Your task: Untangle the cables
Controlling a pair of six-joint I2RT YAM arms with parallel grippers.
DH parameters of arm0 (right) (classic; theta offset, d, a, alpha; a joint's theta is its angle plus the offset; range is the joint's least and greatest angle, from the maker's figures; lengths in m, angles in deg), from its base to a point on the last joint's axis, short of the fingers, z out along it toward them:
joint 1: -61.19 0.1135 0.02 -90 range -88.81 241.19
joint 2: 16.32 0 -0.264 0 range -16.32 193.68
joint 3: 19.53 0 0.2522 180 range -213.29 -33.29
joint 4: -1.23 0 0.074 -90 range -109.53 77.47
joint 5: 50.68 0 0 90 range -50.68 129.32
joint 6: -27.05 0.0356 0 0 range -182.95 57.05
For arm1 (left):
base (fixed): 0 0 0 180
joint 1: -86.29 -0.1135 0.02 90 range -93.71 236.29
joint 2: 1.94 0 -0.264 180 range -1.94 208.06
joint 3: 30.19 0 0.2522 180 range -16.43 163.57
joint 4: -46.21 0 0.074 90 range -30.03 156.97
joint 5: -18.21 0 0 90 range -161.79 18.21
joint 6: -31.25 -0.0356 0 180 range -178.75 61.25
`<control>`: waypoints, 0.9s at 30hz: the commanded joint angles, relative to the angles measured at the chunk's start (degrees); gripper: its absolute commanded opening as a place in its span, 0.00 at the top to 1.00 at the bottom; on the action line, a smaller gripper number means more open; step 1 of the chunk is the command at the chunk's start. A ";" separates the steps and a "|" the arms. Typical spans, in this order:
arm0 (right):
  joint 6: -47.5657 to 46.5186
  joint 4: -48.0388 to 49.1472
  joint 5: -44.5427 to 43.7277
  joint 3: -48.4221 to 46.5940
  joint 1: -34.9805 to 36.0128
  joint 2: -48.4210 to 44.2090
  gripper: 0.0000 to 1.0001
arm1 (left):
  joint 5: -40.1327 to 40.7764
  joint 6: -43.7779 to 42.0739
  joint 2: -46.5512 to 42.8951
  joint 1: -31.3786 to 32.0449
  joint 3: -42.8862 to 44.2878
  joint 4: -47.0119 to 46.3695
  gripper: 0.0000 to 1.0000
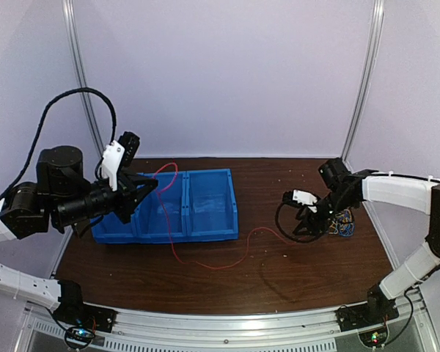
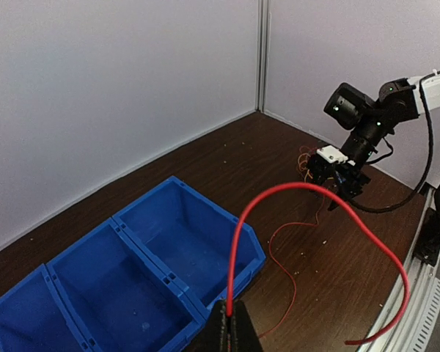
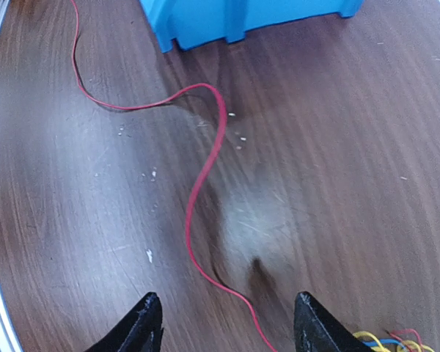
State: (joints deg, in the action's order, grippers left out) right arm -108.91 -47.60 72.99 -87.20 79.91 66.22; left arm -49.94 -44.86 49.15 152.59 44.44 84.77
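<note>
While the left gripper (image 1: 150,183) is raised over the blue bin (image 1: 205,233) with its fingers closed on one red cable (image 1: 205,264), most of the work seems not done yet. This red cable arches up from the closed fingers, goes down past the front of the bin and then lies in loose curves on the table (image 1: 315,282), running toward the right side.

There the other cables stay together as a small knot (image 1: 343,224) of yellow, blue and red wire, close to the right wall. The right gripper (image 1: 308,220) hangs low over the table just beside this knot, and its fingers stand apart and hold nothing. In the right wrist view the red cable passes on the wood between them.

One strand is therefore drawn out long, but whether its far end is already free from the knot cannot be told from these pictures. The three compartments of the bin look empty. What is left, it seems, is to free the remaining strands and separate them.
</note>
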 commanded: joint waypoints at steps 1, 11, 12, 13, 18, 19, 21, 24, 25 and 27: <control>4.01 4.37 -2.16 -1.77 5.45 7.88 0.39 | -1.45 6.47 -4.45 -0.39 -3.59 -2.36 1.00; 5.52 4.90 1.05 -6.77 8.63 15.93 0.87 | 0.77 10.22 -6.78 -0.39 -9.12 -5.16 1.00; 5.83 4.63 1.49 -7.32 8.74 15.95 0.98 | 0.87 10.35 -6.58 -0.39 -9.47 -5.57 1.00; 6.21 4.47 1.75 -7.76 8.86 15.77 1.00 | 0.76 10.37 -6.45 -0.43 -9.84 -5.96 1.00; 6.76 -0.24 5.59 -11.69 10.63 11.94 1.00 | 0.04 10.28 -5.76 -0.39 -13.31 -10.49 1.00; 6.95 -1.77 6.87 -13.26 11.25 10.80 1.00 | -0.46 10.28 -5.60 -0.39 -14.34 -12.32 1.00; 7.17 -5.95 9.58 -18.16 12.90 8.51 1.00 | -1.73 10.40 -4.73 -0.39 -16.51 -17.11 1.00; 7.39 -11.40 11.73 -26.90 15.94 5.88 1.00 | -4.62 9.71 -1.83 -0.39 -17.31 -23.19 1.00; 7.71 -12.75 13.06 -29.74 16.41 5.23 1.00 | -5.65 9.41 -0.57 -0.39 -17.15 -25.17 1.00; 9.46 -12.96 15.71 -33.33 16.52 4.05 1.00 | -8.38 8.96 1.97 -0.39 -16.69 -29.39 1.00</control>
State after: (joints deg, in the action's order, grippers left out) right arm -101.94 -55.34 81.04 -112.66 94.95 75.14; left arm -52.81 -35.07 47.49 152.55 27.47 69.32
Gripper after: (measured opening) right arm 0.005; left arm 0.008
